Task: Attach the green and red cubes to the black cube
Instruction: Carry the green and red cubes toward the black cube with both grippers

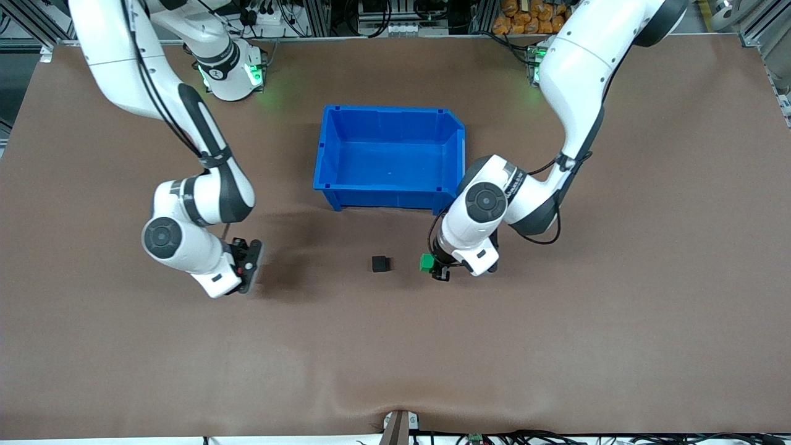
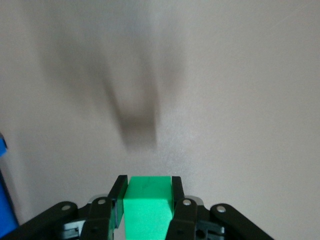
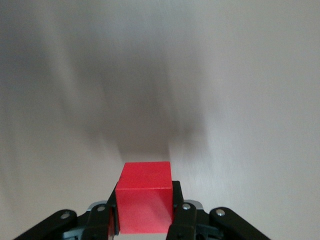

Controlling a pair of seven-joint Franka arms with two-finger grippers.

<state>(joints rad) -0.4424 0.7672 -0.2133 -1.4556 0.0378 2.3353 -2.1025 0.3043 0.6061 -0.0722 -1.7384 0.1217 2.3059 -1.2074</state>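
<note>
The black cube (image 1: 380,264) sits on the brown table, nearer to the front camera than the blue bin. My left gripper (image 1: 434,267) hangs low over the table beside it, toward the left arm's end, shut on the green cube (image 1: 426,262). In the left wrist view the green cube (image 2: 147,207) is pinched between both fingers of the left gripper (image 2: 148,182). My right gripper (image 1: 250,267) is low over the table toward the right arm's end, well apart from the black cube. In the right wrist view the right gripper (image 3: 145,187) is shut on the red cube (image 3: 145,200).
An open blue bin (image 1: 383,198) stands mid-table, farther from the front camera than the cubes, with nothing showing in it. The left arm's elbow hangs next to the bin's corner. Brown table mat (image 1: 395,358) spreads wide toward the front camera.
</note>
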